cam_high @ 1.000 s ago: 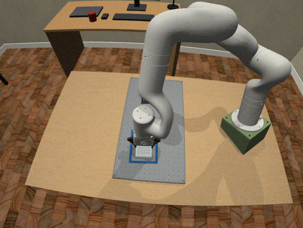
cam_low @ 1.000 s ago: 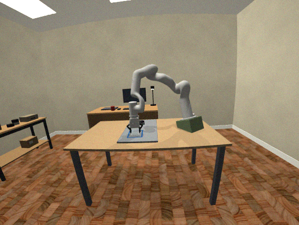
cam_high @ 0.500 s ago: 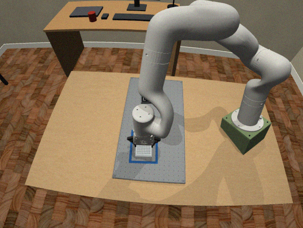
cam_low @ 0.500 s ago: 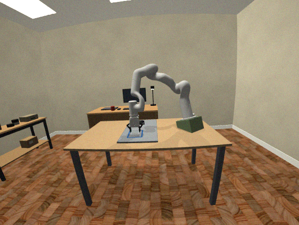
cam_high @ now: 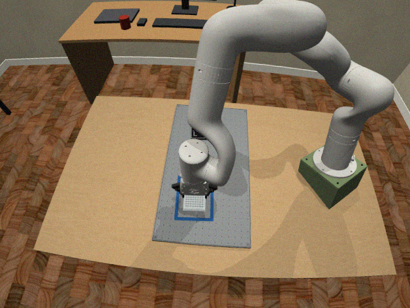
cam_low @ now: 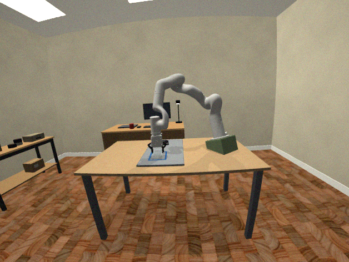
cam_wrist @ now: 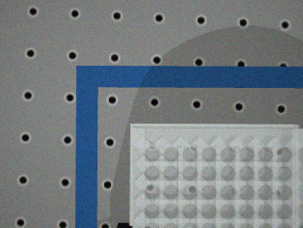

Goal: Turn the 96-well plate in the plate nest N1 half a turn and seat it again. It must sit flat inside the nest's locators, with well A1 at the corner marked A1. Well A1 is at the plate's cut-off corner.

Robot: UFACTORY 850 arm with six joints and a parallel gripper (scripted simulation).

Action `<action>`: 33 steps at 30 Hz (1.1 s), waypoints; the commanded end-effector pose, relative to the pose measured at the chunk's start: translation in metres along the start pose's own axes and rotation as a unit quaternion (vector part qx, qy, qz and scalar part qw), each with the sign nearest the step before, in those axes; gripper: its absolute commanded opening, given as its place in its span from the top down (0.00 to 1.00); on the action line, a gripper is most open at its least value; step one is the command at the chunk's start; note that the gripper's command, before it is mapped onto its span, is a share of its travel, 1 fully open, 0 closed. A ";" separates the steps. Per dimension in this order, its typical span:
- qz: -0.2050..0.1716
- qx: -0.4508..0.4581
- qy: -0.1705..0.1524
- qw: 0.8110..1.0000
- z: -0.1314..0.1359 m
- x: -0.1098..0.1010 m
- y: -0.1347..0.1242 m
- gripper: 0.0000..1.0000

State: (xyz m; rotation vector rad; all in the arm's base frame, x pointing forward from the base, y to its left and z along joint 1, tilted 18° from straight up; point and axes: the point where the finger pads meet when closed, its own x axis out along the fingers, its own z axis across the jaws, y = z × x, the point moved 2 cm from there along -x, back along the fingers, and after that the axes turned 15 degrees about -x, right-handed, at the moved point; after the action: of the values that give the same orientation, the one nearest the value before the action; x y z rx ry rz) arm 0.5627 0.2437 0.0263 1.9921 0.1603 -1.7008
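96-well plate point(cam_high: 194, 202), item in hand: clamped in the gripper point(cam_high: 194, 195), directly beneath the wrist and inside the blue border of plate nest N1 point(cam_high: 193, 218).

We recorded the gripper pointing straight down with its jaws closed against the plate's sides, standing wide because the plate fills them. In the wrist view the plate point(cam_wrist: 217, 176) lay below and right of centre, with the nest's blue frame point(cam_wrist: 87, 145) well out to the left and above it, on the perforated grey base point(cam_high: 232, 198). Whether the plate rested in the nest or was just off it, we could not tell. We could not make out the cut-off corner or the A1 mark. We judged the step to be the pick-up. The next move called for a straight lift above the locators, a half turn about the wrist, then a level descent.
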 end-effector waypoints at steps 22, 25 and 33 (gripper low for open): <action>0.000 0.000 0.001 1.000 -0.001 -0.024 0.000 1.00; 0.000 0.000 0.001 1.000 -0.001 -0.028 0.000 1.00; 0.000 0.000 0.001 1.000 -0.001 -0.041 0.000 1.00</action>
State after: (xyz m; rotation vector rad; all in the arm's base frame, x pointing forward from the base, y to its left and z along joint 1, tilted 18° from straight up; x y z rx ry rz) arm 0.5554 0.2520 0.0600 1.9922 0.1602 -1.7007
